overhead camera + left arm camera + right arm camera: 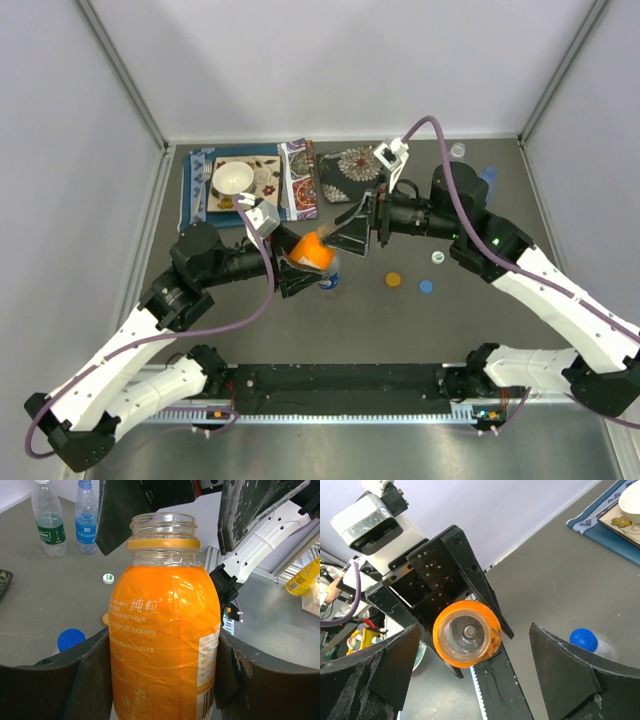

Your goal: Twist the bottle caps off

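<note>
My left pincer (162,680) clamped the squat, glossy orange-labelled bottle (162,630) above the grey worktop (450,330), its ridged clear neck uncapped. My right pincer (347,232) hung spread wide at its mouth. An orange cap (393,279) and a blue cap (426,286) lay nearby; the green-labelled bottle (48,522) and the blue-tinted bottle (86,517) stood close together.

The right end effector (475,627) is holding its two dark fingers (375,672) wide apart, facing the open, capless mouth of the orange bottle (466,633), which the left end effector (482,654) is clamping, while a blue-capped bottle (583,639) is sitting on the grey surface (560,580) nearby.
</note>
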Controlling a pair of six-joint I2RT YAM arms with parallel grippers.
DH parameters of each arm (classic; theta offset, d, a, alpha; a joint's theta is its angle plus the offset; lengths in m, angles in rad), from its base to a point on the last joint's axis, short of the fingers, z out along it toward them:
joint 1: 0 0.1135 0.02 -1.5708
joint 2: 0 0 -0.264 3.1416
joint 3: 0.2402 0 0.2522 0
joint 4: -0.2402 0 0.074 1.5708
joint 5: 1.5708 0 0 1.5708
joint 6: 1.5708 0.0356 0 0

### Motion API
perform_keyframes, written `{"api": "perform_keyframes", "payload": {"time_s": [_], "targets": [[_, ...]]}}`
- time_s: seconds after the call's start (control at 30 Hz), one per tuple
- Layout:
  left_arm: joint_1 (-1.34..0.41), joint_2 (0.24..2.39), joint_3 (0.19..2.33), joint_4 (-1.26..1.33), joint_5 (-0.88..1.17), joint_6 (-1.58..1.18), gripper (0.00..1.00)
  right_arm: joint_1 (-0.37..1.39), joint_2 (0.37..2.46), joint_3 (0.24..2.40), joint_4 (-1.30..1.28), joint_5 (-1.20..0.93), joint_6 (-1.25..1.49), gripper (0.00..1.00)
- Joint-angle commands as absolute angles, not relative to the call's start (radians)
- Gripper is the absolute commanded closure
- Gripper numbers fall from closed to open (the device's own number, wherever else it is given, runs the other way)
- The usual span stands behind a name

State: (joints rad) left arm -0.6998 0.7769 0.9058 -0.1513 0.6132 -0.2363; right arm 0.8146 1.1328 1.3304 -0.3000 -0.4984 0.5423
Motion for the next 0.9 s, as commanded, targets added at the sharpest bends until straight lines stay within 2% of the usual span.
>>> {"api": "perform_keyframes", "payload": {"time_s": [0.0, 0.17, 0.2, 0.27, 0.3, 0.37, 0.4, 0.43, 0.5, 0.53, 0.57, 0.63, 0.73, 0.77, 0.87], "targets": [[-0.696, 0.778, 0.948, -0.089, 0.634, -0.233, 0.67, 0.839, 1.146, 1.373, -0.278, -0.506, 0.523, 0.13], [-0.696, 0.782, 0.948, -0.084, 0.64, -0.236, 0.67, 0.841, 1.164, 1.367, -0.273, -0.522, 0.526, 0.26], [-0.696, 0.782, 0.946, -0.083, 0.647, -0.236, 0.67, 0.841, 1.164, 1.362, -0.268, -0.523, 0.525, 0.34], [-0.696, 0.782, 0.94, -0.075, 0.65, -0.238, 0.67, 0.841, 1.166, 1.358, -0.258, -0.528, 0.526, 0.42], [-0.696, 0.779, 0.939, -0.074, 0.649, -0.238, 0.67, 0.841, 1.164, 1.351, -0.25, -0.528, 0.528, 0.53], [-0.696, 0.779, 0.936, -0.074, 0.646, -0.235, 0.65, 0.841, 1.164, 1.347, -0.241, -0.532, 0.531, 0.65], [-0.696, 0.778, 0.936, -0.074, 0.647, -0.235, 0.6, 0.841, 1.164, 1.342, -0.23, -0.535, 0.534, 0.77], [-0.696, 0.776, 0.936, -0.075, 0.641, -0.233, 0.55, 0.841, 1.161, 1.339, -0.226, -0.538, 0.531, 0.85], [-0.696, 0.775, 0.942, -0.104, 0.631, -0.218, 0.35, 0.841, 1.152, 1.336, -0.222, -0.525, 0.531, 0.98], [-0.696, 0.775, 0.956, -0.118, 0.612, -0.209, 0.21, 0.841, 1.146, 1.336, -0.224, -0.512, 0.52, 1.0], [-0.696, 0.772, 0.963, -0.139, 0.594, -0.189, 0.02, 0.841, 1.128, 1.338, -0.232, -0.471, 0.508, 1.0], [-0.696, 0.767, 1.0, -0.208, 0.557, -0.16, 0.02, 0.841, 1.109, 1.364, -0.312, -0.384, 0.444, 1.0], [-0.696, 0.744, 1.069, -0.343, 0.433, -0.052, 0.02, 0.841, 1.094, 1.42, -0.484, -0.052, 0.321, 1.0], [-0.696, 0.736, 1.083, -0.366, 0.346, -0.016, 0.02, 0.835, 1.103, 1.436, -0.542, 0.188, 0.307, 1.0], [-0.696, 0.68, 1.095, -0.391, 0.215, -0.008, 0.02, 0.723, 1.15, 1.456, -0.679, 0.412, 0.311, 1.0]]}}
